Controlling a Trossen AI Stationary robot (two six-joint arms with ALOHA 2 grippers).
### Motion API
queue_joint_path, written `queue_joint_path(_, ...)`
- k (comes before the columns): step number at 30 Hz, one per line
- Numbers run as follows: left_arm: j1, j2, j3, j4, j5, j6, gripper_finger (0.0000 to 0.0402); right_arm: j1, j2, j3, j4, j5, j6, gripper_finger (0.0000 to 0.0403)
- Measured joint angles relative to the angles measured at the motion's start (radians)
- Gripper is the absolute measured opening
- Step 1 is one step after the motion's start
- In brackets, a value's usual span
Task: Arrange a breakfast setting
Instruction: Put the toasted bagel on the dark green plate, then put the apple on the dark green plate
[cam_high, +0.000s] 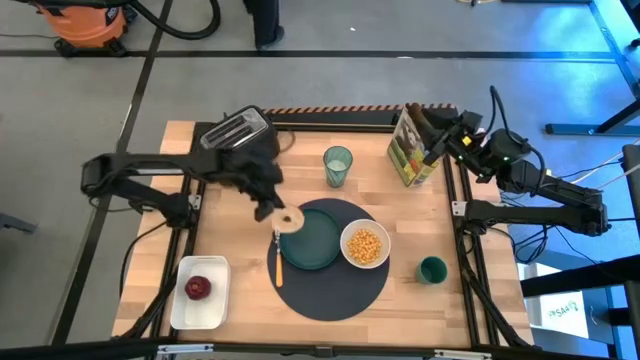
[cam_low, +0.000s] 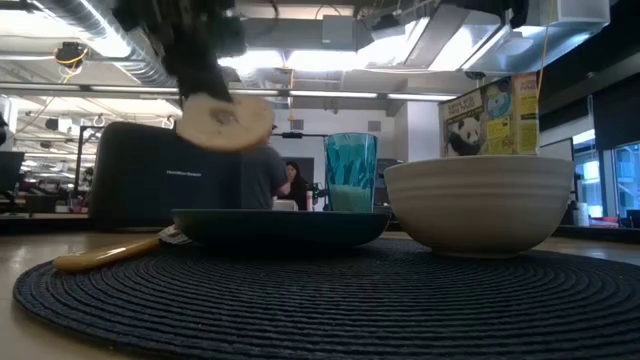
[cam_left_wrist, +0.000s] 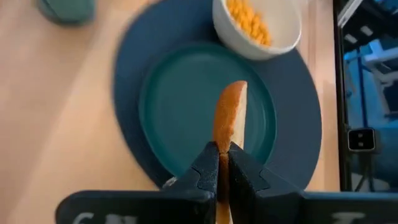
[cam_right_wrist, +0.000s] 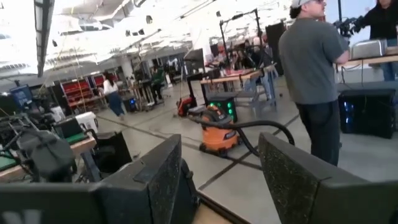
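My left gripper (cam_high: 275, 212) is shut on a bagel half (cam_high: 289, 219), held in the air above the left rim of the dark teal plate (cam_high: 310, 238). The plate sits on the large round dark mat (cam_high: 332, 260), with a white bowl (cam_high: 365, 245) of yellow cereal at its right and a small utensil (cam_high: 278, 262) with a yellow handle at its left. The translucent green tumbler (cam_high: 338, 165) stands behind the mat. The red apple (cam_high: 197, 289) lies in a white tray (cam_high: 199, 292). My right gripper (cam_right_wrist: 217, 180) is open and empty, raised at the far right by the cereal box. My left gripper pinches the bagel half between its two fingers at its rim (cam_left_wrist: 222, 155), one finger on each flat face. The fingers come slanting down from the table's far left. The bagel (cam_low: 223, 122) sticks out beyond the fingertips, lifted clear above the plate.
A dark toaster (cam_high: 238, 130) stands at the far left of the table, a cereal box (cam_high: 412, 145) with a panda at the far right. A small dark green cup (cam_high: 432, 269) stands right of the mat. People show in the room beyond.
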Motion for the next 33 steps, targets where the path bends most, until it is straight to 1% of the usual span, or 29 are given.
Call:
queue_joint_path(4,-0.027,0.097,-0.022,0.110,0.003,-0.045,0.0008,0.000,0.000,0.000,-0.009,0.000,0.002,0.0204)
queue_joint_path(10,-0.039,0.248,-0.023,0.130,-0.097,-0.047,0.0013,0.000,0.000,0.000,-0.019,-0.003,0.002,0.0204)
queue_joint_path(14,-0.038,0.318,-0.023,0.134,-0.118,-0.050,0.0042,0.000,0.000,0.000,-0.031,-0.026,0.002,0.0204)
queue_joint_path(16,-0.038,0.331,-0.023,0.138,-0.125,-0.057,0.0062,0.000,0.000,0.000,-0.041,-0.026,0.002,0.0204)
queue_joint_path(19,-0.038,0.329,-0.010,0.137,-0.143,-0.074,0.0091,0.000,0.000,0.000,-0.058,-0.026,0.002,0.0204)
queue_joint_path(23,-0.038,0.275,0.046,0.068,-0.214,-0.052,0.0122,0.000,0.000,0.000,-0.068,-0.006,-0.002,0.0204)
queue_joint_path(28,-0.037,0.188,0.153,-0.136,-0.331,-0.002,0.0148,0.000,0.000,0.000,-0.070,0.012,-0.024,0.0204)
queue_joint_path(30,-0.038,0.145,0.188,-0.234,-0.354,0.003,0.0153,0.000,0.006,0.000,-0.068,0.017,-0.024,0.0204)
queue_joint_path(33,-0.046,0.079,0.204,-0.268,-0.361,0.005,0.0156,0.000,0.008,0.000,-0.071,0.020,-0.025,0.0204)
